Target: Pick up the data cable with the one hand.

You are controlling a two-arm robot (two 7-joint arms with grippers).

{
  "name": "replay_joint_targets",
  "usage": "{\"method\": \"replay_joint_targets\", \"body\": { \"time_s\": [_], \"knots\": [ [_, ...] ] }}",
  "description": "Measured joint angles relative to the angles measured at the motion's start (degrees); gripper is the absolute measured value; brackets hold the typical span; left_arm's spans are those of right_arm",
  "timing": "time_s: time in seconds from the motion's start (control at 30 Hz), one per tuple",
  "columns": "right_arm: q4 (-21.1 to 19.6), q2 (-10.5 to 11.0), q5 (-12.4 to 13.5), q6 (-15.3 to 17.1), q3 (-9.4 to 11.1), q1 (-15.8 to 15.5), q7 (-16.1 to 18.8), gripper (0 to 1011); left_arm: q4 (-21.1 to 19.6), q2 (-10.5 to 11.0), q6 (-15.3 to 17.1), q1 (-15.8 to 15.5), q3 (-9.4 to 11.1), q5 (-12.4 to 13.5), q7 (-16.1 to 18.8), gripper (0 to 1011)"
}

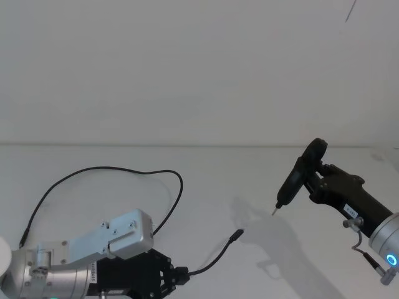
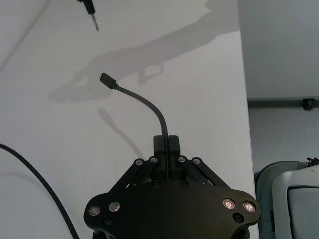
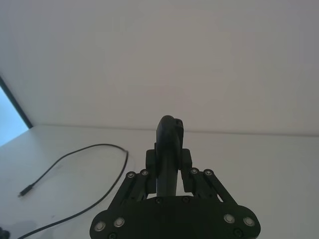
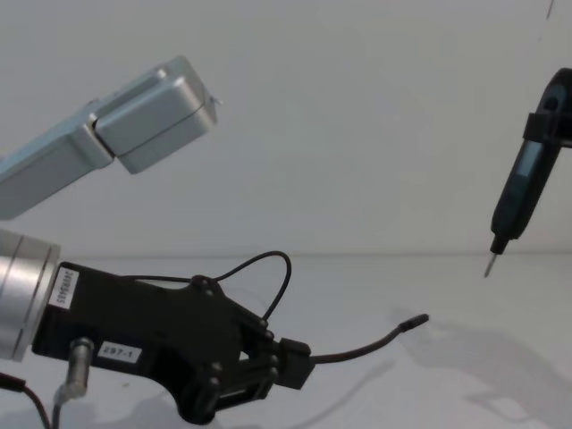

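Observation:
The data cable (image 1: 124, 169) is a thin black cord looping over the white table. Its far plug (image 1: 24, 240) lies at the left. My left gripper (image 1: 181, 275), black with a silver wrist, is shut on the cable a short way behind its other plug tip (image 1: 237, 234). That stub arches forward above the table, seen in the left wrist view as the cable (image 2: 144, 102) rising out of the left gripper (image 2: 167, 144), and in the chest view as the cable (image 4: 366, 344) ahead of the left gripper (image 4: 290, 362). My right gripper (image 1: 315, 180) is raised at the right, shut on a black pen-shaped tool (image 1: 292, 184).
The tool's metal tip (image 4: 489, 265) points down, hovering right of and above the cable's plug tip. The white table (image 1: 249, 180) ends at a side edge (image 2: 246, 74), with a grey-white object (image 2: 294, 199) beyond it. A pale wall stands behind.

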Motion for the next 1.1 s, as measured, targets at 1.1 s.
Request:
{"method": "replay_joint_targets", "body": {
  "time_s": [1.1],
  "knots": [
    [2.52, 1.74, 3.77, 1.1, -1.65, 1.43, 3.14, 279, 1.17, -1.37, -3.66, -2.86, 2.59, 1.27, -2.33, 42]
  ]
}}
